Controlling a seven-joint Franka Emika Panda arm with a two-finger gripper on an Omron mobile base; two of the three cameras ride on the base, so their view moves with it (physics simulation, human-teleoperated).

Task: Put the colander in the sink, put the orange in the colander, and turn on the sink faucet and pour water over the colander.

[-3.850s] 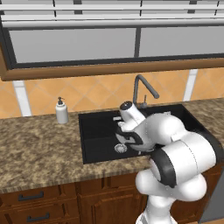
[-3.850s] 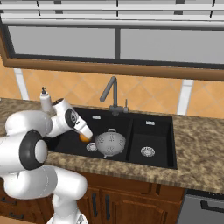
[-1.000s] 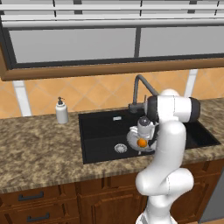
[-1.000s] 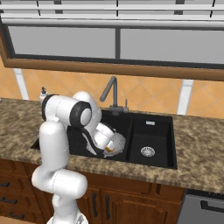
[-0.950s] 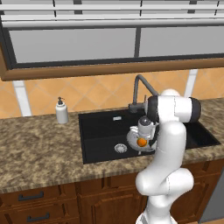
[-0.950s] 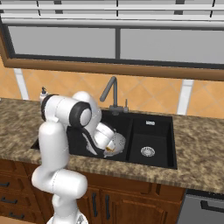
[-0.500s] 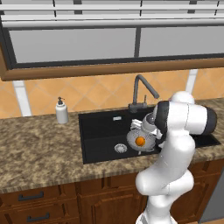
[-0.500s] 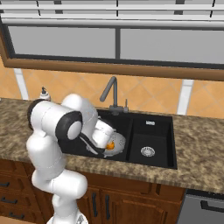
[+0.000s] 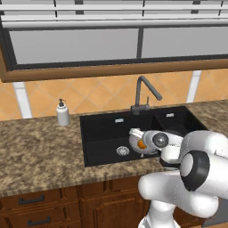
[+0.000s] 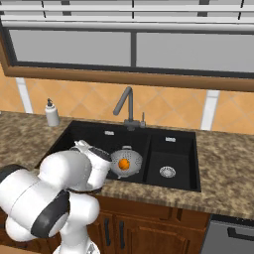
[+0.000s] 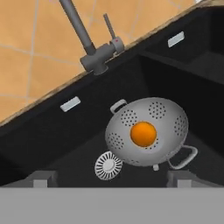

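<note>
The grey colander point(image 11: 148, 131) sits upright on the floor of the black sink point(image 11: 52, 131), in its left basin, beside the round drain point(image 11: 108, 165). The orange point(image 11: 143, 134) lies inside the colander. My gripper point(image 11: 111, 178) is open and holds nothing. It hangs back from the colander, above the basin's near side, with the fingertips point(image 11: 41, 178) spread wide. In the base views the colander point(image 9: 139, 143) point(image 10: 125, 162) and the orange point(image 10: 124, 163) show just past my hand. The sink faucet point(image 11: 89, 48) point(image 9: 142, 93) point(image 10: 124, 106) stands behind the basin. Water is out of view.
A white soap dispenser point(image 9: 63, 113) point(image 10: 51, 113) stands on the granite counter point(image 9: 40, 147) left of the sink. The smaller right basin point(image 10: 168, 161) has its own drain. My folded arm fills the space in front of the sink.
The hand has drawn back and up from the colander, and the arm has folded toward the base. The orange, carried in the gripper in the oldest frames, stays in the colander.
</note>
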